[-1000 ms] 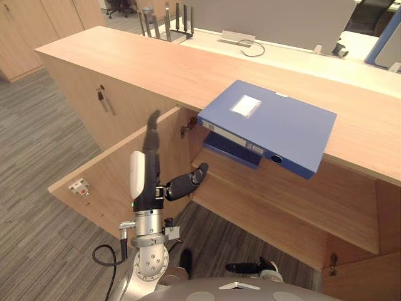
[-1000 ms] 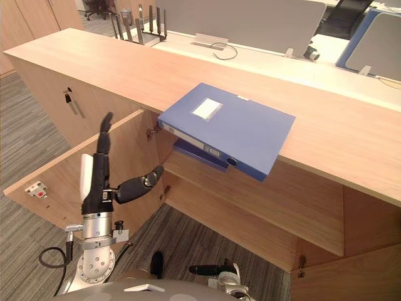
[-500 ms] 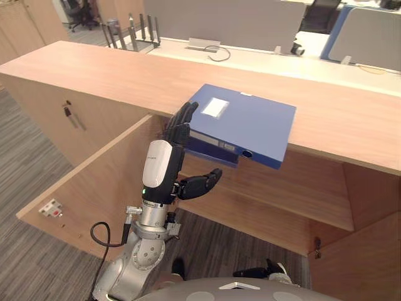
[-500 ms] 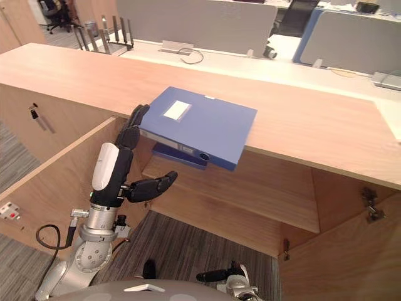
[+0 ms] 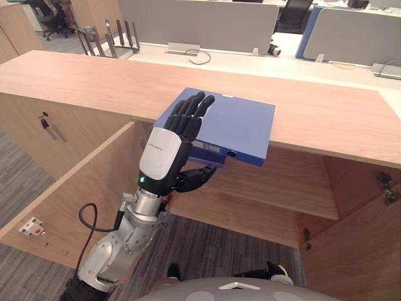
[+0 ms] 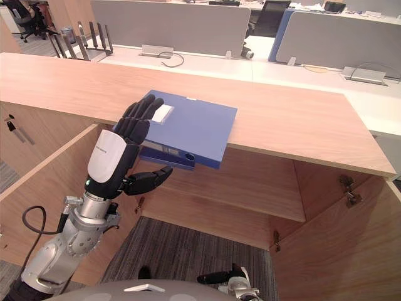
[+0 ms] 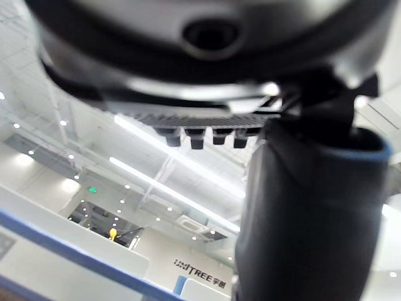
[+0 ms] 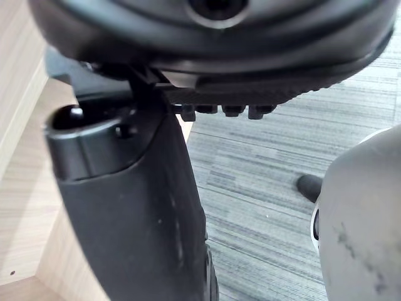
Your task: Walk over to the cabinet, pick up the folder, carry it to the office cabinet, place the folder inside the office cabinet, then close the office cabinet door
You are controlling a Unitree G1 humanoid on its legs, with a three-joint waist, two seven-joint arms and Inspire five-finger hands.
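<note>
Left robot hand (image 5: 164, 153): raised in front of the open office cabinet, palm turned away from the robot; fingers (image 5: 191, 113) straight and slightly fanned, thumb (image 5: 195, 178) standing out to the side; nothing is clasped. Blue folder (image 5: 241, 128): lies flat on the wooden surface (image 5: 94, 78) that forms the cabinet top, partly beneath the fingers; its near edge overhangs the front of the surface. The fingers lie over the folder's near left corner and the thumb sits below the overhanging edge; contact with the cover cannot be told. Cabinet door (image 5: 75, 194): swung open, to the left of the raised robot hand; inner shelf (image 5: 269, 194): below the folder and to the right of the thumb; second door (image 5: 357, 251): open, well to the right. Right robot hand (image 6: 216, 276): low, well above the carpeted floor (image 8: 282, 175), well apart from the folder; fingers straight, holding nothing.
</note>
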